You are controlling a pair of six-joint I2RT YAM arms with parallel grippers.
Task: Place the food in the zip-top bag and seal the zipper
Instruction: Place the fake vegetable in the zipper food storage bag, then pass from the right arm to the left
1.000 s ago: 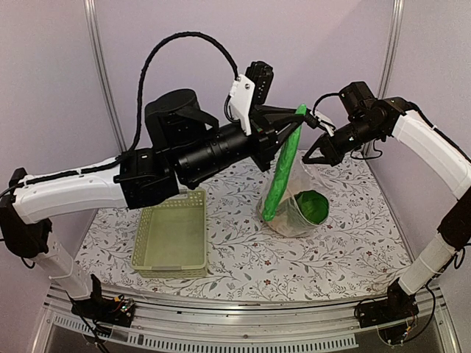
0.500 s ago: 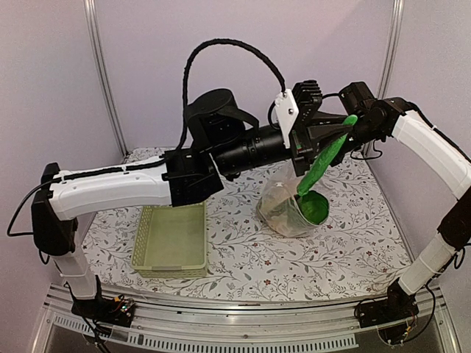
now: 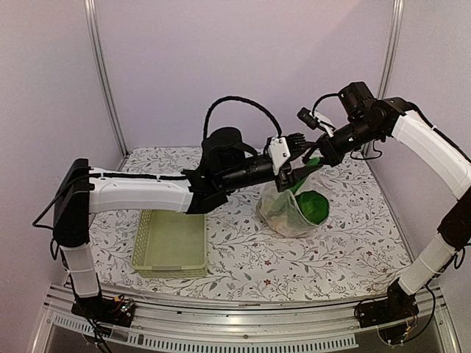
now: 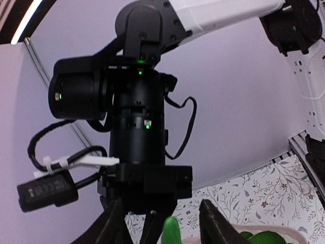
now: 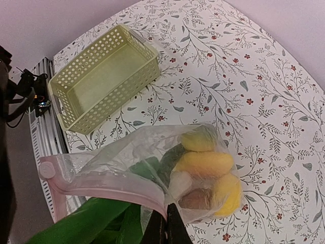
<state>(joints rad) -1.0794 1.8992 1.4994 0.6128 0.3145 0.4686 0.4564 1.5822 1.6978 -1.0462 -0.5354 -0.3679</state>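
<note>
Flowery table (image 3: pixel 353 257). Pale basket (image 3: pixel 171 239) on left side. Clear bag (image 5: pixel 152 147) on right side, top lifted by pink zipper (image 5: pixel 101 180). Pinched tight on that zipper: right gripper (image 5: pixel 165 217). At bag mouth: left gripper (image 3: pixel 294 176), jaws apart, cucumber (image 5: pixel 86 223) tip between. Inside bag: yellow piece (image 5: pixel 203 163), brown piece (image 5: pixel 195 199).

Both arms: white shells, black joints. Left arm (image 3: pixel 140 195) has black ribbed cable (image 3: pixel 237 101) looping above white bracket (image 3: pixel 278 153). Right arm (image 3: pixel 430 151) wrist shows green LEDs (image 4: pixel 139 61).
</note>
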